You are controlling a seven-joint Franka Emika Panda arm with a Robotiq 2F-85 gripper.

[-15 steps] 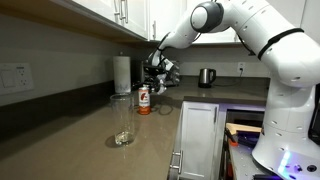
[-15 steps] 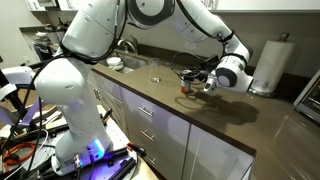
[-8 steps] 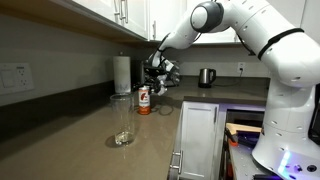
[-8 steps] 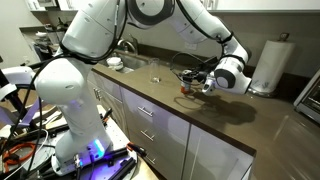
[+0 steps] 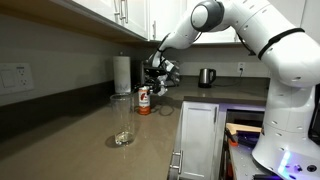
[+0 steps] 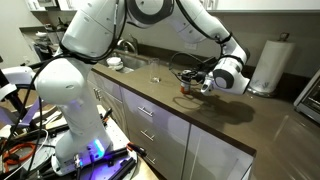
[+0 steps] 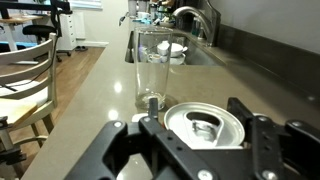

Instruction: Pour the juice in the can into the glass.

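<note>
Around the can [image 7: 205,124], hand [image 7: 199,130] half-closed, close on both sides, grip impossible to tell.

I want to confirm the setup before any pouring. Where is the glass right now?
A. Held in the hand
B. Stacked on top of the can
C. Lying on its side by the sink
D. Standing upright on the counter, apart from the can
D: the glass stands upright on the counter, clear of the can, while the hand is at the can's top.
</note>
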